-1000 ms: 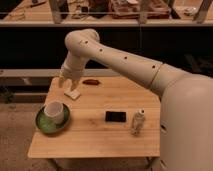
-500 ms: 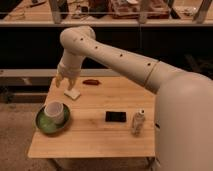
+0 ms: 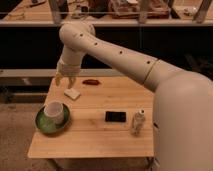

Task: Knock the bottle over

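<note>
The bottle (image 3: pixel 137 122) is small, clear plastic with a white cap, and stands upright near the table's right edge, close to my arm's base. My gripper (image 3: pixel 65 81) hangs at the far left of the table, above a small white block (image 3: pixel 72 93), far from the bottle. The white arm sweeps from the lower right up and over to the gripper.
A wooden table (image 3: pixel 95 140) holds a white cup (image 3: pixel 54 112) on a green plate (image 3: pixel 44 125) at the left, a flat black object (image 3: pixel 115 116) in the middle, and a small red object (image 3: pixel 90 82) at the back. Dark shelves stand behind.
The arm's elbow and gripper have shifted a little to the left over the last second. The bottle and the other objects have not moved.
</note>
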`<state>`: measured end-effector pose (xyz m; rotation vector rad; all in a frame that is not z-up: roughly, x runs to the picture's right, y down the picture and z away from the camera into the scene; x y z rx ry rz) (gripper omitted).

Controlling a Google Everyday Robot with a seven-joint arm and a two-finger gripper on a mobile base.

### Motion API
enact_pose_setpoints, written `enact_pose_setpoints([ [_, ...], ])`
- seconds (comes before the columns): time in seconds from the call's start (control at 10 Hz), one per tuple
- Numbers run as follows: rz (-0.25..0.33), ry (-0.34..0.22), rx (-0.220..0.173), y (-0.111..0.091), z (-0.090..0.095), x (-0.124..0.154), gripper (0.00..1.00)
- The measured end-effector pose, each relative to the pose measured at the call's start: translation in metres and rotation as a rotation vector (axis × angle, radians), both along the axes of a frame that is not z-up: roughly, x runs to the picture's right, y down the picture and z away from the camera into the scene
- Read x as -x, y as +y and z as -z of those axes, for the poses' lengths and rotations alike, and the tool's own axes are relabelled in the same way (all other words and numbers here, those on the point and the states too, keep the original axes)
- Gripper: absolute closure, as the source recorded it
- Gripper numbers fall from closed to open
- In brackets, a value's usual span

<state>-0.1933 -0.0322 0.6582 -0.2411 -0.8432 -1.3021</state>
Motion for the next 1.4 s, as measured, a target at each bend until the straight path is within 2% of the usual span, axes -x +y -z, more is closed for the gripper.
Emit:
enact_pose_setpoints([
  [0.1, 0.012, 0.001, 0.004, 0.003, 0.003, 0.004, 0.55],
  [0.5, 0.041, -0.007, 0.000, 0.011, 0.004, -0.020, 0.55],
  [0.9, 0.037, -0.010, 0.000, 0.014, 0.008, 0.005, 0.55],
  [1.1, 0.034, -0.007, 0.000, 0.018, 0.010, 0.001, 0.55],
  [1.3, 0.034, -0.005, 0.000, 0.024, 0.021, -0.002, 0.55],
  [1.4, 0.034, -0.007, 0.000, 0.021, 0.026, 0.001, 0.55],
])
